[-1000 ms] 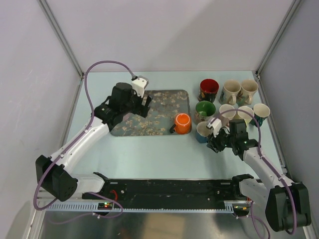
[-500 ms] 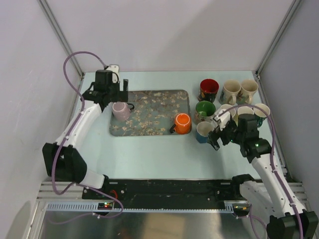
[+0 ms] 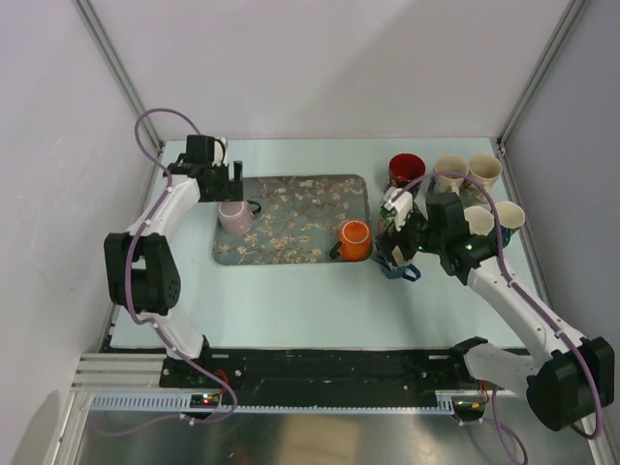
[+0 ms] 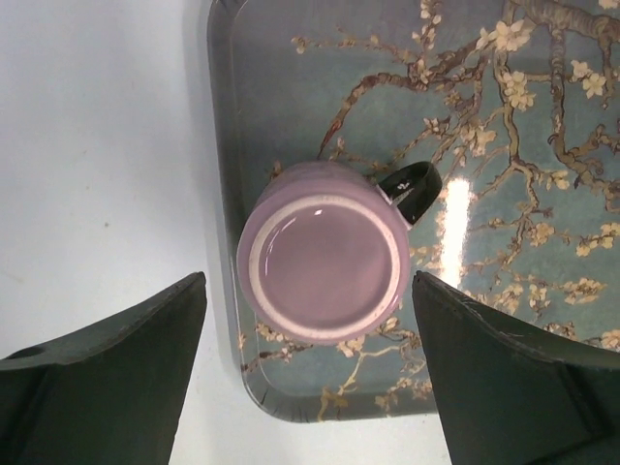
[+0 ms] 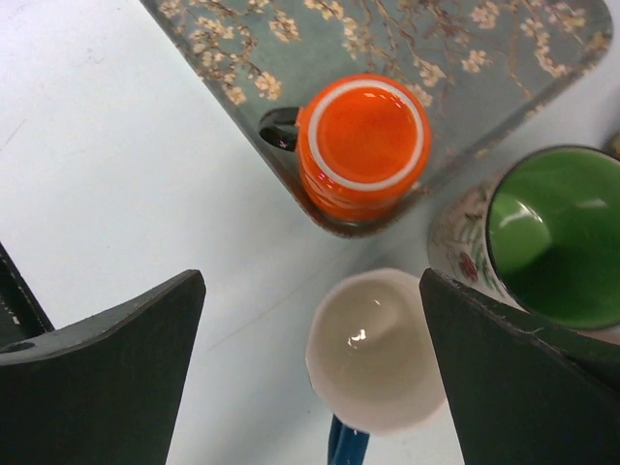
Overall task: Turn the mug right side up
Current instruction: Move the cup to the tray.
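Left tool and right tool gape empty; gripping the blue-handled mug may knock the green mug.

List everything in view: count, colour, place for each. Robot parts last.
tray: one, grey-blue with blossom print, left-centre of table
lilac mug: one, lilac, dark handle, upside down at tray's left end
orange mug: one, orange, upside down at tray's near right corner
green-lined mug: one, floral outside, upright, right of tray
blue-handled mug: one, blue outside, cream inside, on table beside orange mug
red mug: one, dark red, upright, far right
cream mugs: four visible, cream, upright, far right
table: one, pale blue, under everything
left gripper: one, black, open above lilac mug
right gripper: one, black, open above blue-handled mug
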